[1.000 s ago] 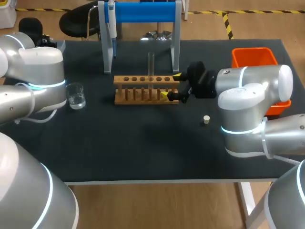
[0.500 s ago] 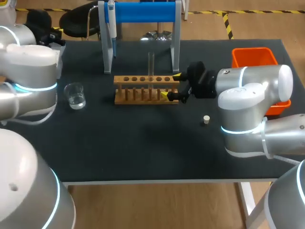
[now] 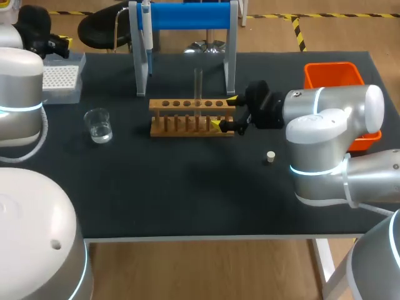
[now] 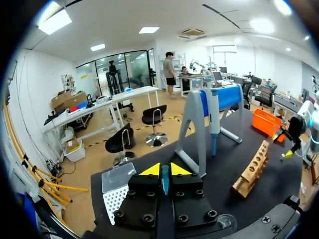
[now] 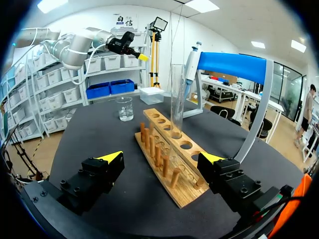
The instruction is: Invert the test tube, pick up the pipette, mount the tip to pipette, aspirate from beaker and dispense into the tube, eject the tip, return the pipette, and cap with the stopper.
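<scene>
Test tube stands upright in rack (mouth up); right end effector apart, left end effector together.

Your silver-grey left arm and right arm are fat, rounded shells, with a thin glowing cyan ring at each joint and a pale cable looping off. The black, blocky left gripper and right gripper are studded with dark round screws — both end in bright yellow wedge tips.
</scene>
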Controlling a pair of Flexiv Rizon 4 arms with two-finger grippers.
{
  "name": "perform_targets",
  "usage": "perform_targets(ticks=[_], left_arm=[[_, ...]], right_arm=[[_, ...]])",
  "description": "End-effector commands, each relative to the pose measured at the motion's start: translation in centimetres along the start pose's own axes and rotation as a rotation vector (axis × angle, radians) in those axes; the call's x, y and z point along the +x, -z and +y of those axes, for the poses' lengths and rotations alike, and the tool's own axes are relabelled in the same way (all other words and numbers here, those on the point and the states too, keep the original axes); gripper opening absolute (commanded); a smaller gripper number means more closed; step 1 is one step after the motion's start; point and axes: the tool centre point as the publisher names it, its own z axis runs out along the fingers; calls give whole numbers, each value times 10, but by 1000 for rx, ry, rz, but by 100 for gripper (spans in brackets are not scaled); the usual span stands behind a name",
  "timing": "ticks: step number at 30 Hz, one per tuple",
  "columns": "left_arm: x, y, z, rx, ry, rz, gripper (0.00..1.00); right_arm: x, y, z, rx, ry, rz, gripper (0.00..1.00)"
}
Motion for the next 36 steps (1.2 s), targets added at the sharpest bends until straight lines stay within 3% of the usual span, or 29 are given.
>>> perform_targets(ticks=[1,5,15,24,36], left_arm=[[2,3,-4,-24,4,31,0],[29,21,-14,-56,-32,118,0],[131,64,-37,-99,-156,324,0],[221,82,-44,-99,-180,581,0],[221,82,-44,-99,-180,581,0]], right_arm=[[0,1,0,2,0,1,100],[0,1,0,2,0,1,100],[0,1,0,2,0,1,100],[0,1,0,2,0,1,100],[0,1,0,2,0,1,100]])
